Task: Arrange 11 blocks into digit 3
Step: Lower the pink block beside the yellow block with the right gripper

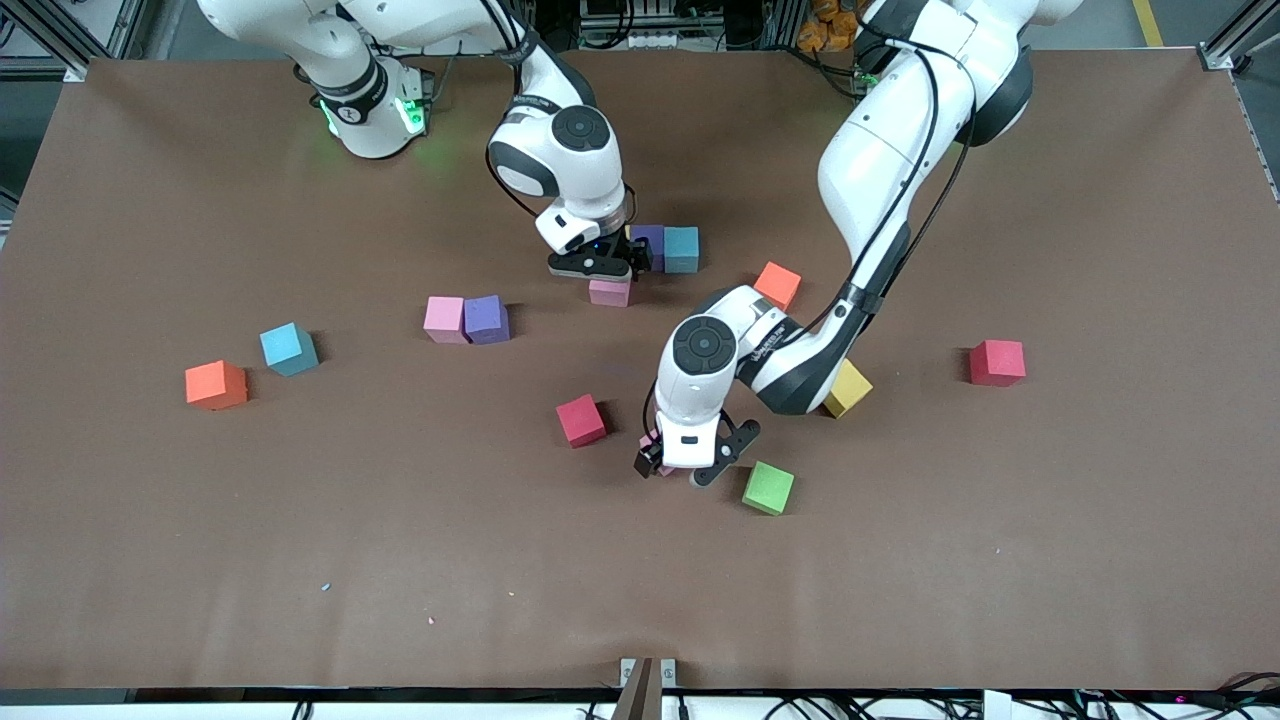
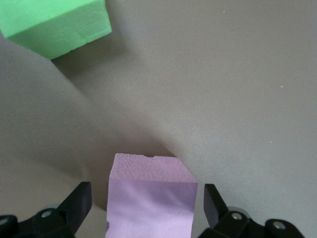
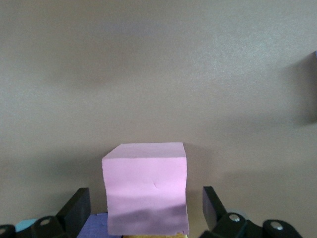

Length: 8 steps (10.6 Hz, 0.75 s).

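We count scattered cubes on table. Near robots' edge: purple block [image 1: 648, 240] touching blue block [image 1: 682, 249], pink block [image 1: 609, 292] just nearer camera. Pink-purple pair [image 1: 466, 319] touching, mid-table. Teal block [image 1: 289, 349] and orange block [image 1: 216, 385] toward right arm's end. Red block [image 1: 997, 362] toward left arm's end. Green block [image 1: 768, 488] flat, nearest front edge.

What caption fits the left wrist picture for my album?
Open left pincer straddling a matte pink foam cube on the brown table, a green foam cube nearby.
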{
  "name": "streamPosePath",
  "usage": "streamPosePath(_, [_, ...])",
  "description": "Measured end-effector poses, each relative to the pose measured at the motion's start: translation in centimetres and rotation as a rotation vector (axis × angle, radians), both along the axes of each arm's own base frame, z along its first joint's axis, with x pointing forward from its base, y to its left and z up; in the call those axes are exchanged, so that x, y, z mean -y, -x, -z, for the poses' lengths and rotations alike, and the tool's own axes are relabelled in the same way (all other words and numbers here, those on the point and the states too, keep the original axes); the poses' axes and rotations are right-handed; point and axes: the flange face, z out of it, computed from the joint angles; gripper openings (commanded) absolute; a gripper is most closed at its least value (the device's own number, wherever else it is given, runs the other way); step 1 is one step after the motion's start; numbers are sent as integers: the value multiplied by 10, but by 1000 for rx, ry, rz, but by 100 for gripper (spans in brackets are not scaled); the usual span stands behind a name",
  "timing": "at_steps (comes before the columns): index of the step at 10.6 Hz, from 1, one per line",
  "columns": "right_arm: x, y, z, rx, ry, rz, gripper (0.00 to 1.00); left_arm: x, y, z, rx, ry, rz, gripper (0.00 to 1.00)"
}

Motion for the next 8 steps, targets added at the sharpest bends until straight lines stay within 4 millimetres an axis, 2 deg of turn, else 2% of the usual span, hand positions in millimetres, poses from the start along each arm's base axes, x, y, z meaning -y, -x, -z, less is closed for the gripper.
streamPosePath(1, [0, -4, -2, 5, -4, 6, 100, 0, 0, 0, 2, 1, 0, 77])
streamPosePath(3, [5, -17, -7, 15, -12, 18, 100, -1, -1, 1, 3, 0, 1, 80])
streamPosePath(4, [7, -23, -9, 20, -14, 15, 100, -1, 0, 2, 2, -1, 1, 78])
streamPosePath(5, [10, -29, -11, 24, -16, 11, 100, 0, 0, 4, 1, -1, 2, 61])
streamPosePath(6, [13, -34, -13, 28, -16, -1, 100, 1, 1, 5, 2, -1, 4, 34])
streamPosePath(7, [17, -40, -14, 32, -14, -20, 100, 1, 1, 6, 3, -4, 5, 13])
streamPosePath(8, [22, -48, -16, 39, -13, -42, 100, 1, 1, 5, 6, -5, 5, 0])
